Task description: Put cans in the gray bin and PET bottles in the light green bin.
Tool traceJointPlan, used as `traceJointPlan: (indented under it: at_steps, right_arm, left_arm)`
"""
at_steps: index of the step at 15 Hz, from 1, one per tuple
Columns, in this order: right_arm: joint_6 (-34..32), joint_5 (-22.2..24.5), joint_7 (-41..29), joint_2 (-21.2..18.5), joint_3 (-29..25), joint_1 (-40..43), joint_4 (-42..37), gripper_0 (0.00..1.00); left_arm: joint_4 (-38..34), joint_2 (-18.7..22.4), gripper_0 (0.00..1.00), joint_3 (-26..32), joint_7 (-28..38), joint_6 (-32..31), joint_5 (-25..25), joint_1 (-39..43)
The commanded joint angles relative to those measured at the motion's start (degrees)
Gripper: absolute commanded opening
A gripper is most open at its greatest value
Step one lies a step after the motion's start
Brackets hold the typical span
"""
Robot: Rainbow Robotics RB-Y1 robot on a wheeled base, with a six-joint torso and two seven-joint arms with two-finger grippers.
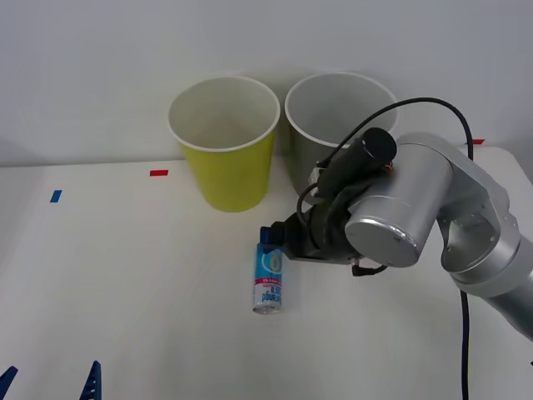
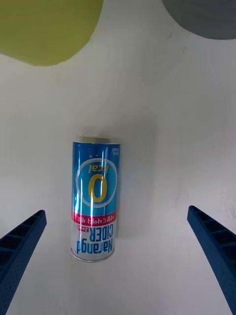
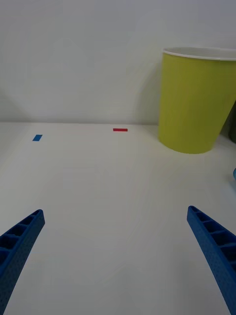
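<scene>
A: Right, item one, the can (image 1: pixel 268 282). Where do you have it?

B: You have it lying on its side on the white table (image 1: pixel 125 275), blue end toward the bins, white lettered end toward the robot. From the right wrist (image 2: pixel 95 199) you read a round pale logo on the blue part, a pink band, then white, with silver ends.

A: Item two, the right gripper (image 2: pixel 118 236)?

B: Your right gripper hangs directly over the can, its blue ribbed fingers (image 2: pixel 22 246) spread wide, one on each side of the can and touching neither side. In the front view its tips (image 1: pixel 268 236) show just above the can's blue end.

A: Items three and four, the bins?

B: The light green bin (image 1: pixel 225 142) stands upright just beyond the can, slightly to the robot's left of it. The gray bin (image 1: pixel 329 125) stands upright beyond the can to the robot's right, beside the green one, partly behind your right arm.

A: And the left gripper (image 1: pixel 50 382)?

B: Well apart from the can, raised at the near edge on the robot's left, fingers (image 3: pixel 19 241) spread over bare table. Red tape (image 1: pixel 158 172) and blue tape (image 1: pixel 56 196) lie farther left of the can.
</scene>
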Motion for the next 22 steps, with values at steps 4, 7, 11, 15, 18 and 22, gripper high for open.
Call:
traceJointPlan:
  at_steps: [4, 7, 11, 15, 18, 22]
  right_arm:
    - [-3.8, 1.0, -1.5, -0.4, 6.0, -2.7, 4.7, 1.00]
    - [-6.3, 1.4, -2.6, 1.1, 8.5, -4.2, 8.4, 1.00]
    - [-6.5, 2.0, -3.6, 4.6, 8.5, -6.3, 14.8, 1.00]
    - [-6.4, 2.5, -4.1, 7.1, 8.5, -7.2, 18.8, 1.00]
    - [-6.4, 4.4, -4.1, 9.4, 8.6, -7.7, 22.0, 1.00]
    - [-6.4, 6.4, -4.3, 10.4, 10.9, -7.9, 23.2, 1.00]
  left_arm:
    - [0.0, 0.0, 1.00, 0.0, 0.0, 0.0, 0.0, 0.0]
    - [0.0, 0.0, 1.00, 0.0, 0.0, 0.0, 0.0, 0.0]
    - [0.0, 0.0, 1.00, 0.0, 0.0, 0.0, 0.0, 0.0]
    - [0.0, 0.0, 1.00, 0.0, 0.0, 0.0, 0.0, 0.0]
    - [0.0, 0.0, 1.00, 0.0, 0.0, 0.0, 0.0, 0.0]
    - [0.0, 0.0, 1.00, 0.0, 0.0, 0.0, 0.0, 0.0]
